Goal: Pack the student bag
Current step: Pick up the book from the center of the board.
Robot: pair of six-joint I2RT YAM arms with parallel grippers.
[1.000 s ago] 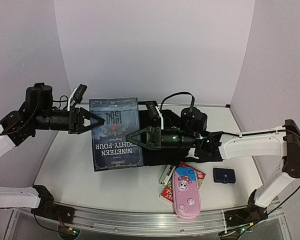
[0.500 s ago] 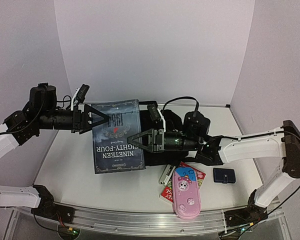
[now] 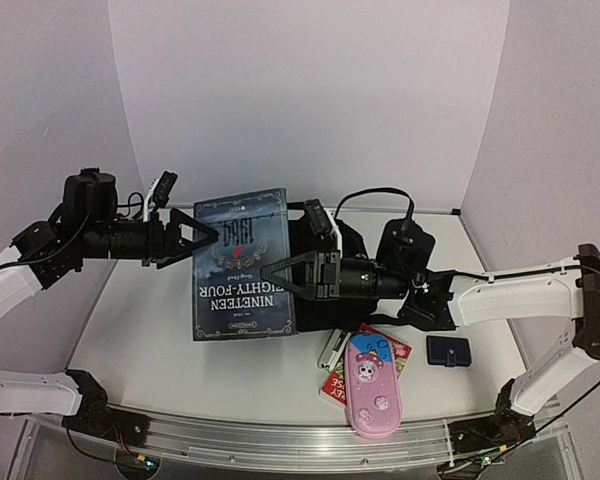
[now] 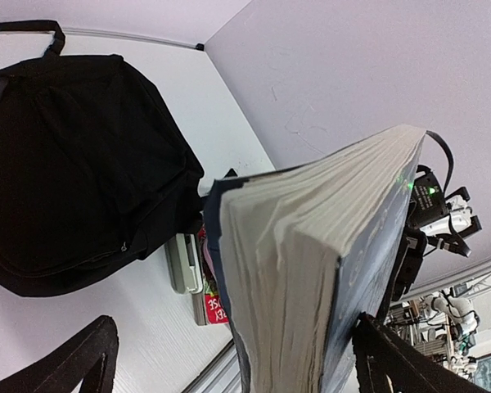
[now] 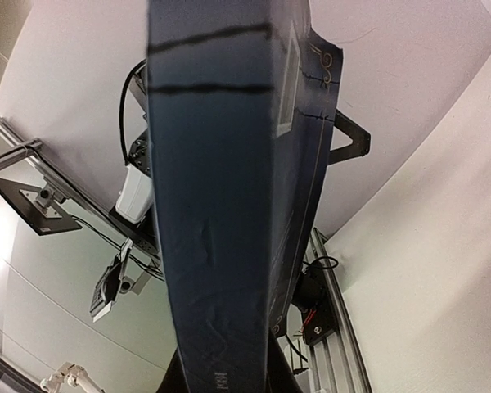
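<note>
Gripping the book (image 3: pixel 242 270) by its spine at 3 o'clock, the right hand (image 3: pixel 278 276) is clamped on it and holds it tilted above the counter (image 3: pixel 130 340). The left hand (image 3: pixel 206 242) is spread wide around the book's 9 o'clock edge. The backpack (image 4: pixel 65 164) lies on the counter beneath the book's 3 o'clock side.

The dark book (image 3: pixel 235 290) cover reads "NINETEEN EIGHTY-FOUR" and "1984".

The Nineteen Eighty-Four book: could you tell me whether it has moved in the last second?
Yes. The book has shifted slightly right, toward the unmoved dark-blue pouch.
</note>
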